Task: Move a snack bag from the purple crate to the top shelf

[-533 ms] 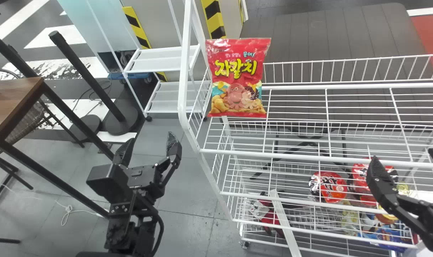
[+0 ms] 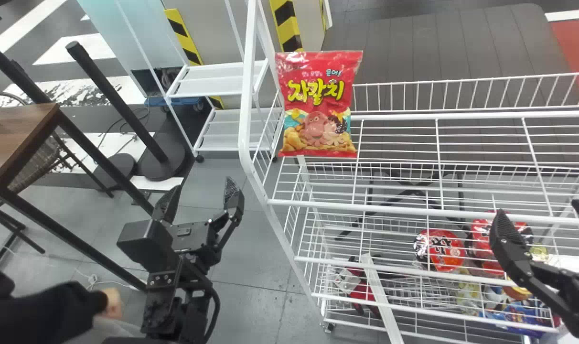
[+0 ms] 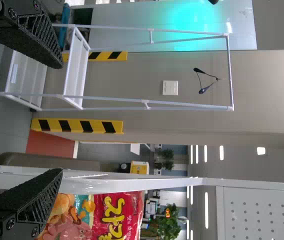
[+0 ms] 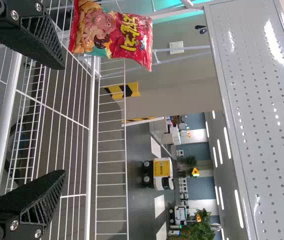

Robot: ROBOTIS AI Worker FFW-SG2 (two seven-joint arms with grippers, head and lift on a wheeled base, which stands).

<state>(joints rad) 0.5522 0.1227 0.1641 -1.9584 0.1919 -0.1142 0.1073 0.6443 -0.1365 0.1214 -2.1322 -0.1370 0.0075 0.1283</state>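
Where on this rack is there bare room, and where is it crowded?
Bare: the top shelf, right of the snack bag in the head view, between front rail and back rail. Crowded: lower right, with red packages and blue packaging.

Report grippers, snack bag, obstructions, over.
Left gripper, right gripper: open, empty. Red snack bag upright, top shelf's left end. White end frame between bag and left gripper.

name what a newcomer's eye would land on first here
Probably the bright red snack bag, standing upright at the left end of the white wire rack. Next, likely the open black left gripper, just left of the rack, and the open right gripper, toward its right end.
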